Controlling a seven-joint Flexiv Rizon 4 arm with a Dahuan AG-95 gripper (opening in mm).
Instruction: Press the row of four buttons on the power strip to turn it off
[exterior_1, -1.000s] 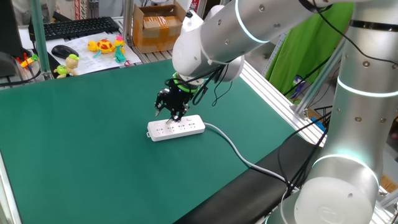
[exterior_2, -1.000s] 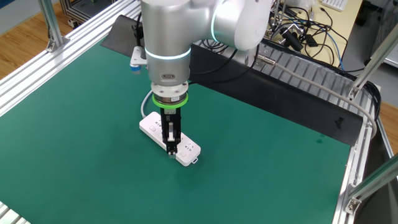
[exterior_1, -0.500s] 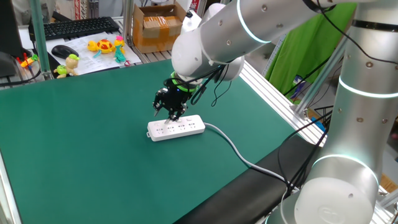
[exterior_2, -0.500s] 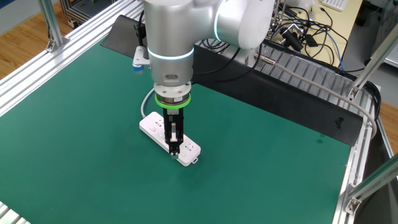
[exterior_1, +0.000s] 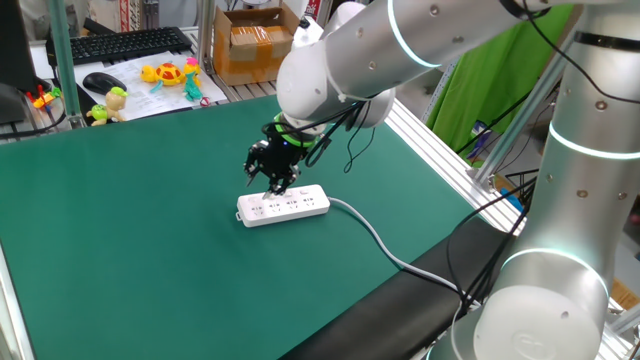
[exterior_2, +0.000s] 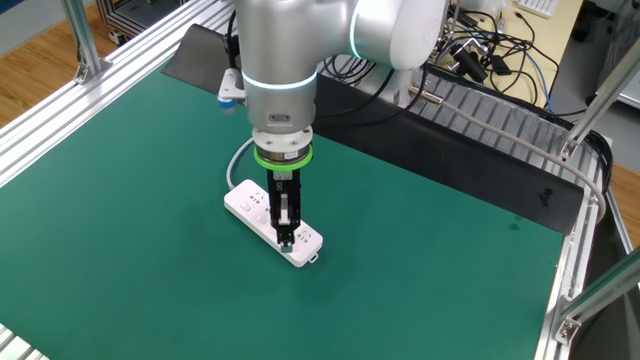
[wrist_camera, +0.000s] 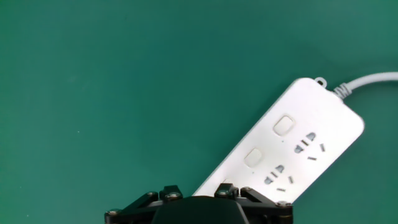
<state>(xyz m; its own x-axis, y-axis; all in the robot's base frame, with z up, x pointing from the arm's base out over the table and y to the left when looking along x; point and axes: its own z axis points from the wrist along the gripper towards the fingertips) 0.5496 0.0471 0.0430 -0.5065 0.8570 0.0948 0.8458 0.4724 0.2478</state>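
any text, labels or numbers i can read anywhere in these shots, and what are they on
None can be read.
The power strip: no print visible on its top.
The cardboard box: a pale label, too small to read.
The red and white sign behind the keyboard: marks too blurred to read.

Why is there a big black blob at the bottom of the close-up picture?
In the hand view that blob is the gripper itself, right under the camera, hiding part of the power strip; both fixed views show most of the strip sharply under even light.
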